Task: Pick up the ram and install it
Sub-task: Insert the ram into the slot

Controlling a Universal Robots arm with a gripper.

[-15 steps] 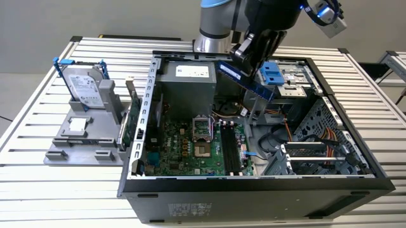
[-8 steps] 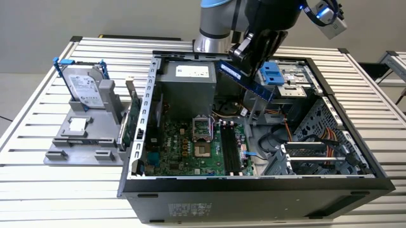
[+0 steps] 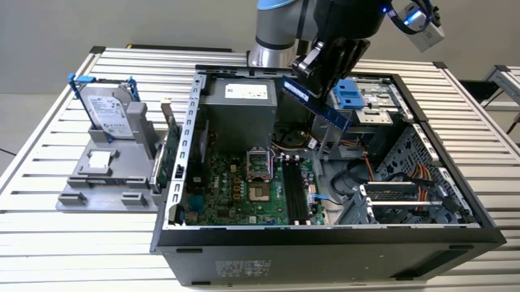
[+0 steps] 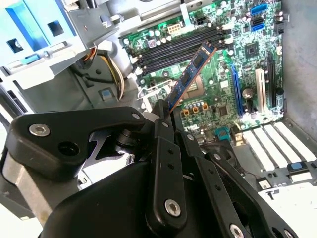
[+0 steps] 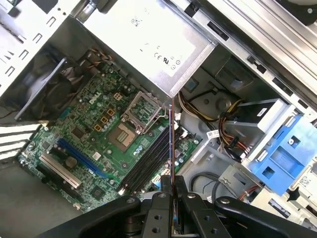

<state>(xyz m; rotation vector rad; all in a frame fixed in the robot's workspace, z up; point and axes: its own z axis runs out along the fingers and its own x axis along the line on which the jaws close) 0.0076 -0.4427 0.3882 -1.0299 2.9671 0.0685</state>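
Blue-green ram [image 3: 318,104] sits gripped in my claw [image 3: 302,82], tilted above the open case [image 3: 325,255]; memory slots [image 3: 294,193] at six o'clock look empty, installing not yet done.

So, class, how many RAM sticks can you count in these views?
1. The ram is clamped in the gripper, held tilted above the motherboard of the open computer case. Its memory slots look empty; more sticks may be hidden elsewhere.

The exterior view is looking down over the desk [image 3: 49,243]; both wrist views, past the pincer [image 4: 165,113] [image 5: 171,182], are facing the motherboard [image 4: 218,94] [image 5: 94,134].
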